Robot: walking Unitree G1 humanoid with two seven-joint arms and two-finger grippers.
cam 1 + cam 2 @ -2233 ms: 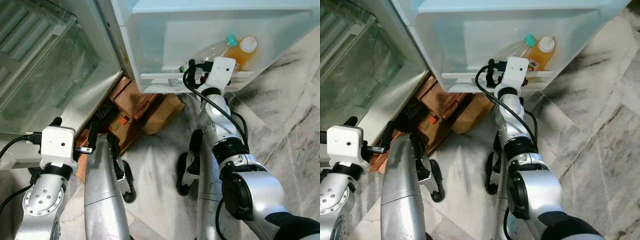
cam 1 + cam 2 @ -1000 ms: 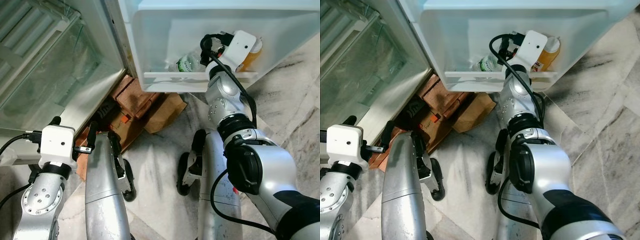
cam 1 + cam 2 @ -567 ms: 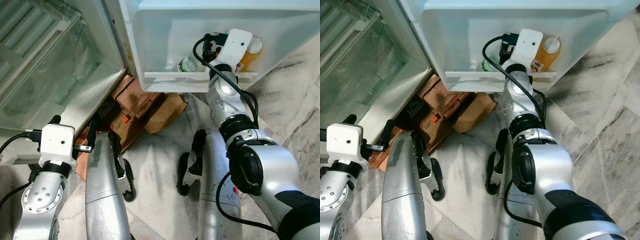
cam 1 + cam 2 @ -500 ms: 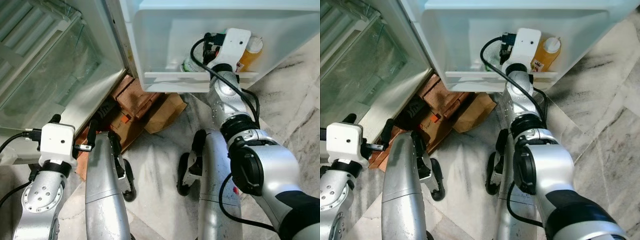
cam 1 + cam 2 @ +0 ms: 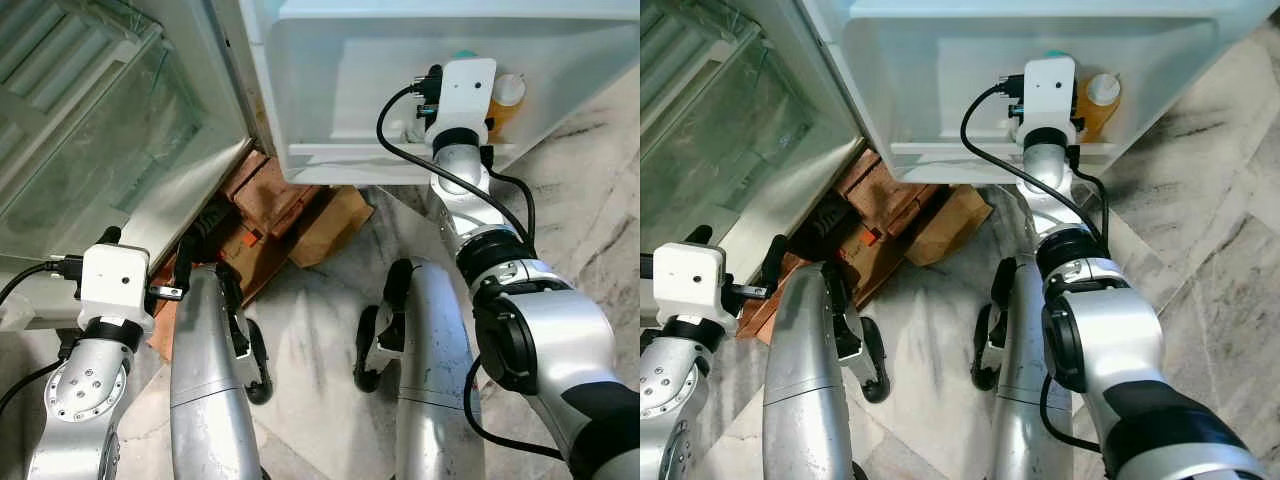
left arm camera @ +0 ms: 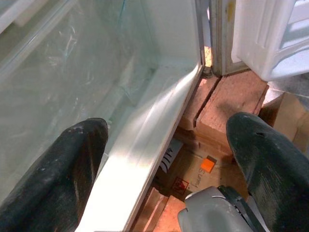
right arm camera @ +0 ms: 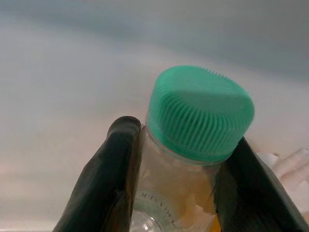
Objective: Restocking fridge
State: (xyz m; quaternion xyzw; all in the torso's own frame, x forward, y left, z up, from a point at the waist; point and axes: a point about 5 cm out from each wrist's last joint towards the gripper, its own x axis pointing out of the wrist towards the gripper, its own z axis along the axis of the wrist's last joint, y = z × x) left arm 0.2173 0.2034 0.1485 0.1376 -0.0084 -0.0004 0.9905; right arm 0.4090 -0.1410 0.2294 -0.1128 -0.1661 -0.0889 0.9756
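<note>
Two black fingers (image 7: 120,169) of the right gripper (image 7: 176,179) clamp the clear bottle (image 7: 178,193) (green cap) in the fridge door shelf (image 5: 340,150), beside the orange bottle (image 5: 503,100). Left gripper (image 6: 169,159) hangs idle, fingers spread.

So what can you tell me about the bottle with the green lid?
The bottle is clear plastic with a ridged green screw cap, still closed. It looks upright, in the white fridge door shelf, beside an orange bottle. The right gripper holds its neck, one black finger pressed on each side. Its lower part is hidden.
</note>
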